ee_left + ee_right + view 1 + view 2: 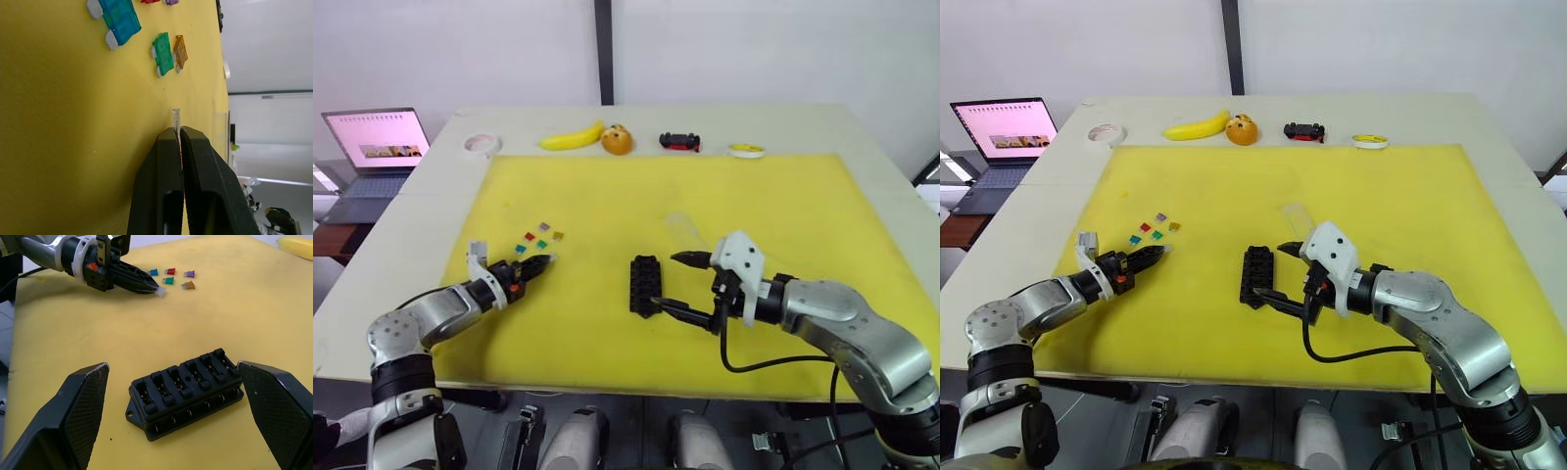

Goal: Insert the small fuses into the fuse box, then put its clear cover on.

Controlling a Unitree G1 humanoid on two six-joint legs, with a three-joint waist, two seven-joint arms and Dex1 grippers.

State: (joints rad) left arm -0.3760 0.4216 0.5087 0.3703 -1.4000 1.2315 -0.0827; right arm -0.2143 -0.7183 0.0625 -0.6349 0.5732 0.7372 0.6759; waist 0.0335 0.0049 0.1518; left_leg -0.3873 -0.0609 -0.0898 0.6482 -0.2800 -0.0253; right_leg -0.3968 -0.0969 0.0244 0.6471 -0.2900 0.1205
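The black fuse box lies on the yellow mat, with its single row of slots facing up. My right gripper is open, with one finger on each side of the box and neither touching it. Left of the box, my left gripper is shut on a pale grey small fuse, held just above the mat. Blue, green and orange fuses lie loose beyond it, along with a red and a purple one. The clear cover rests on the mat behind the box.
Along the table's far edge are a white tape roll, a banana, an orange fruit, a black-and-red toy car and a yellow tape roll. An open laptop sits off to the left.
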